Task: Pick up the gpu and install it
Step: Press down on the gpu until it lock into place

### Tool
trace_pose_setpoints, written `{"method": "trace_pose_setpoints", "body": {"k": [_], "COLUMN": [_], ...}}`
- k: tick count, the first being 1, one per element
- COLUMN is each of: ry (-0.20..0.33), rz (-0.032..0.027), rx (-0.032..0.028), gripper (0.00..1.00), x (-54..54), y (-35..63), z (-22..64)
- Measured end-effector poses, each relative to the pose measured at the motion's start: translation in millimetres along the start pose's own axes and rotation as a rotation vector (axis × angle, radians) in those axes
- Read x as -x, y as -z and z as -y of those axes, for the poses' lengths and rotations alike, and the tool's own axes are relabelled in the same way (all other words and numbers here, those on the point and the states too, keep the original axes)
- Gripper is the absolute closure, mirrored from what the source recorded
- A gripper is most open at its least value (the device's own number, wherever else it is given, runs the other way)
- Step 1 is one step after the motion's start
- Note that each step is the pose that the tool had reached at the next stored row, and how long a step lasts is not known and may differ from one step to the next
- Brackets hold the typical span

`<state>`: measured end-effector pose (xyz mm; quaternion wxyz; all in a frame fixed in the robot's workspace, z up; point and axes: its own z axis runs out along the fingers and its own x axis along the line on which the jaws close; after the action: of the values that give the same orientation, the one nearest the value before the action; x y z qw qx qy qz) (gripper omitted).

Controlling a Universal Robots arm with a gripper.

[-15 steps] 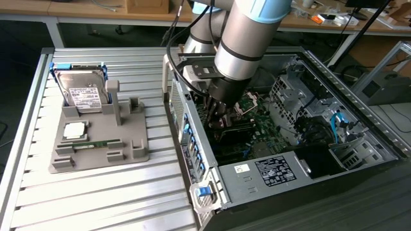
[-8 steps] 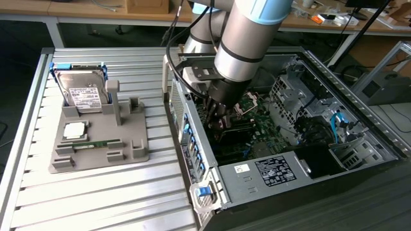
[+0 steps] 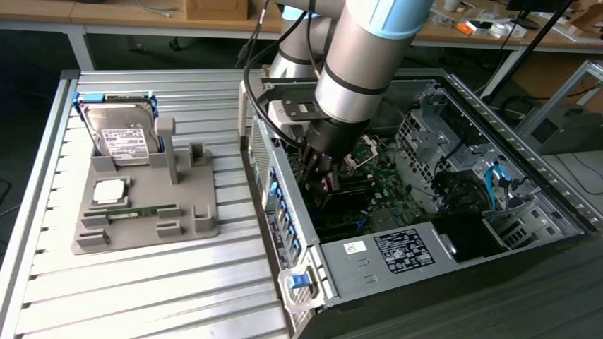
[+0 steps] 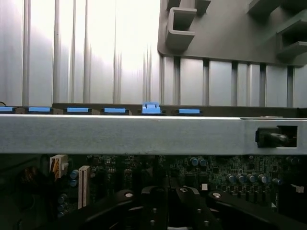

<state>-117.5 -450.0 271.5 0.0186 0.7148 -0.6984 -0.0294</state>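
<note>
Nearest in the exterior view sits the power supply (image 3: 400,253) with its white-lettered label, at the front corner of the open computer case (image 3: 527,152). Just beyond it, at about eleven o'clock from that label, the gripper (image 3: 325,176) reaches down inside the case, low over the motherboard (image 3: 386,187). Its fingers are drawn fully together; the wrist view shows the gripper (image 4: 168,211) as dark, close-set fingers above the green board (image 4: 230,167).

The gpu cannot be made out cleanly, because the gripper body covers the spot beneath it. Judging by the work, it is in the fingers' pinch or at the slot directly under them, but the pictures do not settle which.

The step in hand looks like seating the card. To do it well, the card should stay square to the slot and be pressed straight down. Its metal bracket should meet the case wall that carries the row of blue clips (image 3: 282,212), also seen from the wrist (image 4: 115,110), with no twist that could jam the edge connector.

By the same judgement the card stands on edge, connector edge down. Its long axis would run roughly from eight to two o'clock in the exterior view, with the bracket end at eight o'clock toward the clip wall.

Farther off, at nine o'clock from the gripper, lies the grey holder tray (image 3: 141,226) with the memory stick (image 3: 132,210). At its far end, toward eleven o'clock, is the hard drive (image 3: 118,134)
</note>
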Motion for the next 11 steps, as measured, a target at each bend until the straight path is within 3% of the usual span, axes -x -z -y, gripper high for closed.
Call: {"method": "trace_pose_setpoints", "body": {"k": [11], "ry": [0.004], "rz": [0.0006], "rx": [0.0001], "gripper": [0.9], "x": [-0.2], "y": [0.7], "z": [0.0]}}
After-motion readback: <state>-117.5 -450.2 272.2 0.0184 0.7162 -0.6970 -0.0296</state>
